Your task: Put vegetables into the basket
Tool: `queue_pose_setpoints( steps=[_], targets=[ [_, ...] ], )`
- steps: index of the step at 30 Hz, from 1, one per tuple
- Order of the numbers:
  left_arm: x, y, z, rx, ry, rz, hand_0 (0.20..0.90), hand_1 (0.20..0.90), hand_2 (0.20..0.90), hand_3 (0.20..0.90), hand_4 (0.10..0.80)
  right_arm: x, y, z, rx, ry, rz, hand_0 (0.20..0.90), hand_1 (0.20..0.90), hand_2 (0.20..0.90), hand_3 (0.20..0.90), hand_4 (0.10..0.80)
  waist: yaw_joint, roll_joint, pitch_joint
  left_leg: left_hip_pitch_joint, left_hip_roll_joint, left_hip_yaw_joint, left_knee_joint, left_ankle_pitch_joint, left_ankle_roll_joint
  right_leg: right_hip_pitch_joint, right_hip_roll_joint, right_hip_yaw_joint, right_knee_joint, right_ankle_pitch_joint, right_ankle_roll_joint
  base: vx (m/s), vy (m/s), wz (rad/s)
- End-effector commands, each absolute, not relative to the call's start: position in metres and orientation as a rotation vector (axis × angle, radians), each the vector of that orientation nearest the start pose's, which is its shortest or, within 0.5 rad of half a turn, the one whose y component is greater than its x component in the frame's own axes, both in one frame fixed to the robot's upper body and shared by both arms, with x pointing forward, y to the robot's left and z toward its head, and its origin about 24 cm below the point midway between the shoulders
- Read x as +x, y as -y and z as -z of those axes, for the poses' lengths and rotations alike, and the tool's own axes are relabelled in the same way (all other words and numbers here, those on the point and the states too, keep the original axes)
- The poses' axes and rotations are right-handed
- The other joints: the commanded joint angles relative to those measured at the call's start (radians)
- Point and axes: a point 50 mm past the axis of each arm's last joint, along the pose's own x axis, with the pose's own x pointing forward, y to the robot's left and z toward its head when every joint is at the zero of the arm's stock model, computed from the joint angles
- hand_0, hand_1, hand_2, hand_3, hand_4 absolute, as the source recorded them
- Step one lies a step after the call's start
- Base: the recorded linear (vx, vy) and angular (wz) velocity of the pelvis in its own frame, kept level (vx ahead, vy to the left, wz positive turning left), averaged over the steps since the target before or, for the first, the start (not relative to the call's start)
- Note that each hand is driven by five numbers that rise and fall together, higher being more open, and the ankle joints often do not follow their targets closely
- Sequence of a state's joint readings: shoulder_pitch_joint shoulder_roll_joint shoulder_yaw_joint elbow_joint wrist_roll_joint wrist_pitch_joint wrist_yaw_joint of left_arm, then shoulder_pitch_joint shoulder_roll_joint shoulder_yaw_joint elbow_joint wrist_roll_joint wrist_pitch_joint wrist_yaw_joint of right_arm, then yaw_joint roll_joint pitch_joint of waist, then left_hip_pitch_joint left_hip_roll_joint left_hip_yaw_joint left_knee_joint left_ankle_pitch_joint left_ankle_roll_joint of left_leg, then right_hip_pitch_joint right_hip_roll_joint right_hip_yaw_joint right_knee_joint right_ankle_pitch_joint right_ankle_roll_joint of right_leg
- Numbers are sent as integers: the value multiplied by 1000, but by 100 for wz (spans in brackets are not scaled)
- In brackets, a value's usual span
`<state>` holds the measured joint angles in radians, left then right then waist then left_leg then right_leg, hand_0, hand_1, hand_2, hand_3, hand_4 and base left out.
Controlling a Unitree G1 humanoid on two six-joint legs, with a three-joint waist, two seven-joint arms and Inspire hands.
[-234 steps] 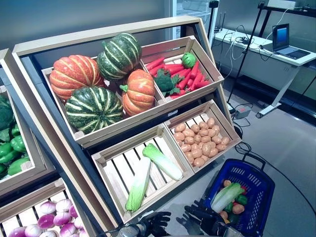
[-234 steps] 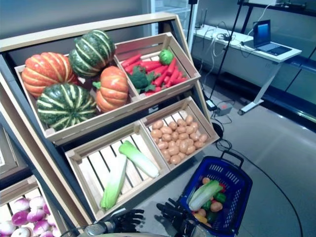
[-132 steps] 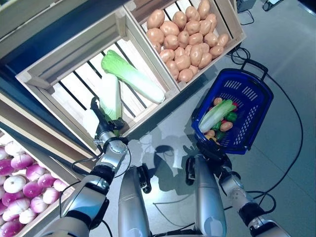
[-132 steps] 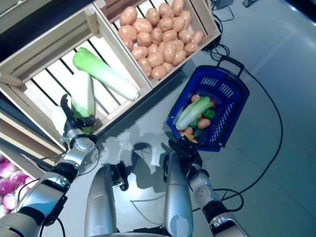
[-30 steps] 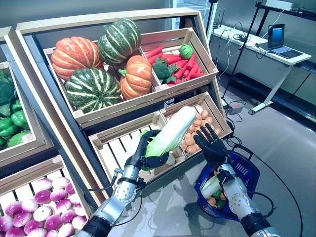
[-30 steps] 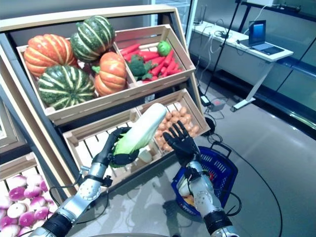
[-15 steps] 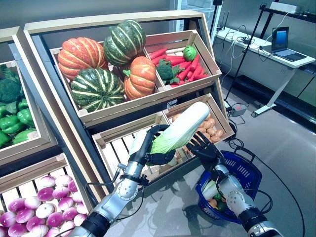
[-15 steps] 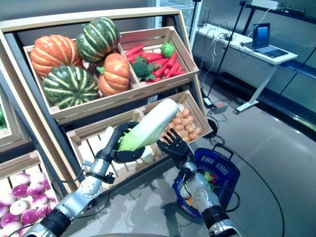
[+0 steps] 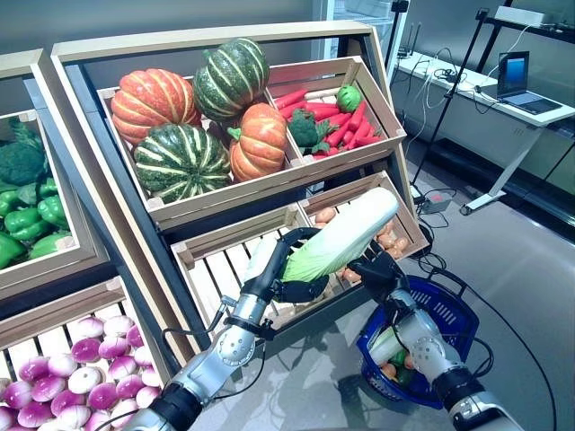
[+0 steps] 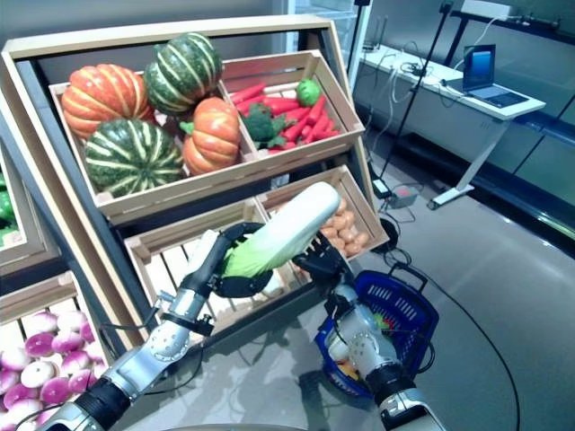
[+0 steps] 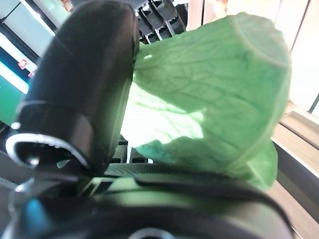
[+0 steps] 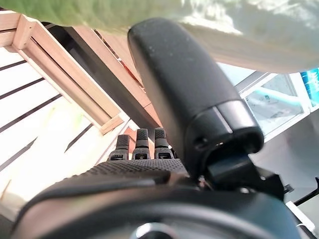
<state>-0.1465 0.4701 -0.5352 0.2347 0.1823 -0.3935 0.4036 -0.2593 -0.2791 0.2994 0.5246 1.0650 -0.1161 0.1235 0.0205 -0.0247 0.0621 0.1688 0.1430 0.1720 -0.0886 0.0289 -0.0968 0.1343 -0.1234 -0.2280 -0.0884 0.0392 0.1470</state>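
Observation:
My left hand is shut on a long napa cabbage, gripping its green leafy end and holding it slantwise in the air before the stand's lower crates. Its white end points up and right. My right hand is under the cabbage's middle, open, with its thumb against the cabbage's underside. The blue plastic basket stands on the floor below and to the right of both hands. Another pale cabbage and small orange and green vegetables lie in it.
The slanted wooden stand with its crates rises right behind the hands. A second pale cabbage lies in the lower crate by my left arm. A desk with a laptop stands at the back right, past grey floor.
My left hand has lifted the cabbage out of the lower crate. My right hand has moved in under it and now touches it.

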Motion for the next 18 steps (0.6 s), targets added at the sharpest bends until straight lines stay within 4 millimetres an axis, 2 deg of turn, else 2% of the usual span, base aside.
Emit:
queue_pose_setpoints(
  steps=[1, 7, 12, 15, 18],
  targets=[
    [266, -108, -83, 503, 604, 332, 300, 300, 300, 300, 400, 336, 143, -102, 779, 192, -338, 900, 900, 900, 900, 800, -3, -11, -38, -14, -53, 18, 8, -73, 27, 5, -27, 27, 15, -8, 13, 0, 0, 0],
    [268, -116, -75, 515, 555, 301, 300, 300, 300, 300, 400, 336, 146, -117, 775, 259, -421, 900, 900, 900, 900, 800, -3, -13, -40, -20, -51, 18, 9, -71, 27, 0, -29, 26, 17, -8, 13, 0, 0, 0],
    [274, -133, -58, 484, 435, 235, 300, 300, 300, 300, 400, 330, 147, -127, 705, 293, -535, 900, 900, 900, 900, 800, -8, -21, -44, -26, -50, 17, 9, -69, 27, -6, -27, 31, 18, -10, 11, 0, 0, 0],
    [276, -139, -57, 513, 434, 200, 300, 300, 300, 300, 400, 330, 156, -127, 516, 284, -495, 900, 900, 900, 900, 800, -13, -25, -49, -28, -48, 20, 11, -69, 25, -8, -27, 35, 18, -10, 11, 0, 0, 0],
    [279, -153, -62, 568, 444, 136, 300, 300, 300, 300, 400, 329, 186, -136, 66, 338, -306, 900, 900, 900, 900, 800, -27, -30, -47, -34, -46, 22, 11, -64, 25, -20, -25, 53, 22, -7, 11, 0, 0, 0]
  ],
)
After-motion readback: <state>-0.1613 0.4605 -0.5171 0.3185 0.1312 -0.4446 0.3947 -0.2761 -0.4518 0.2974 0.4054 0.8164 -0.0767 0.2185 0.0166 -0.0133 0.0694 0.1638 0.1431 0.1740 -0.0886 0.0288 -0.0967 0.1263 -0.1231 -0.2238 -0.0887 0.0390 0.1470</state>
